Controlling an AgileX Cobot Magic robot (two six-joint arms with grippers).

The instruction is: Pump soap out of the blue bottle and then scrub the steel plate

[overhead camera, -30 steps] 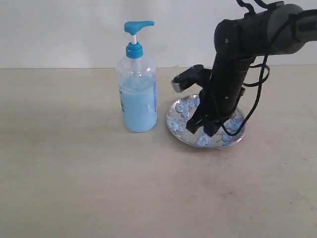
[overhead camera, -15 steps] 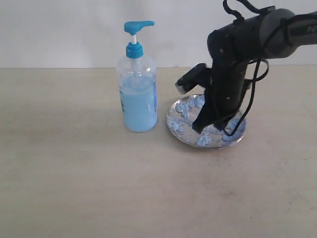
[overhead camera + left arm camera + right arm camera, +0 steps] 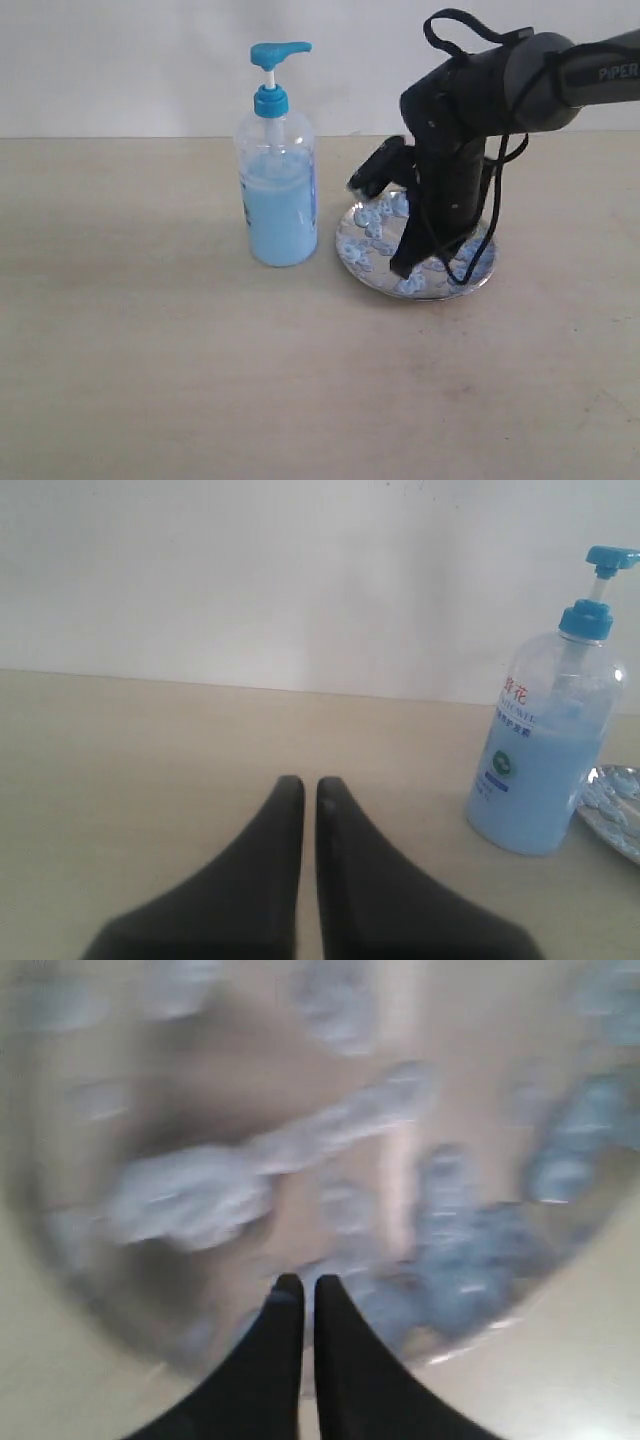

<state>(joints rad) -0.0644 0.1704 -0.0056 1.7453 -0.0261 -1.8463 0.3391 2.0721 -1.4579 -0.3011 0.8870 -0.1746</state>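
The blue bottle [image 3: 277, 190] stands upright on the table, left of the steel plate [image 3: 352, 250], with pale blue soap [image 3: 280, 215] filling most of it. Light-blue soap blobs [image 3: 372, 217] dot the plate. My right gripper [image 3: 403, 268] is shut, pointing down with its tips on the plate's near part. In the right wrist view the plate [image 3: 200, 1080] is blurred under the right gripper [image 3: 302, 1285]. My left gripper [image 3: 304, 784] is shut and empty, well above the table; the left wrist view shows the bottle [image 3: 545, 750] and the plate's edge [image 3: 612, 805] off to one side. The left arm does not show in the exterior view.
A pale wall [image 3: 120, 60] runs along the far edge of the beige table [image 3: 150, 350]. The right arm's black cables [image 3: 495, 215] loop over the plate's right side.
The right arm has swung leftward and its gripper tips have slid across the plate's near part. Bottle and plate stay put.
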